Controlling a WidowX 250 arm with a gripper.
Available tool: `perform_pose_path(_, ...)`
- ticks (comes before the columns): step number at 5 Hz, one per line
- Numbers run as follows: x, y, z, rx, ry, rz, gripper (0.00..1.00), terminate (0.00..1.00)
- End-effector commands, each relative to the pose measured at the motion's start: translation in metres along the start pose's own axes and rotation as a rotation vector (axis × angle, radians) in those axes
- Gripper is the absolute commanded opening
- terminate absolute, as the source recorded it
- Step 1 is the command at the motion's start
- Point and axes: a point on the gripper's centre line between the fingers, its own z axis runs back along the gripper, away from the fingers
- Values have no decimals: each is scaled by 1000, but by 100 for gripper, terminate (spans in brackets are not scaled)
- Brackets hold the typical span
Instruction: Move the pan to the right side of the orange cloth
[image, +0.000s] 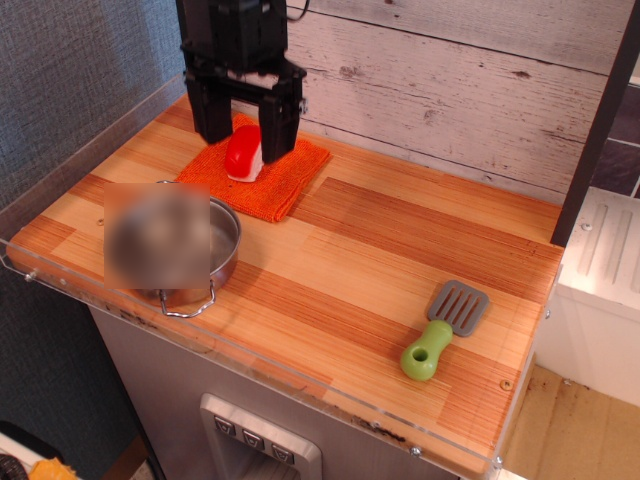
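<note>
Wooden countertop (380, 270) with striped light and reddish planks, clear acrylic edging (250, 365) along the near and left sides. Whitewashed plank wall (450, 90) at the far side. Grey-blue textured wall (70, 70) on the left. Dark vertical post (600, 120) at far right, white ribbed unit (605, 270) just beside it. Grey cabinet front (200, 400) below the counter, with a pale button panel (260, 440). Wood floor (570, 430) at lower right. Even, soft light.

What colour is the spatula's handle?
Lime green, with a grey slotted blade; the spatula shows clearly in the observation.image view, near the table's front right.
</note>
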Motion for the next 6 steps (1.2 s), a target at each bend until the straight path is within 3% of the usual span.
perform_pose_path(1, -30, -4, 1, 79, -100, 48, 100, 0)
perform_pose_path(6, -57, 6, -60, 95, -3, 117, 100, 0)
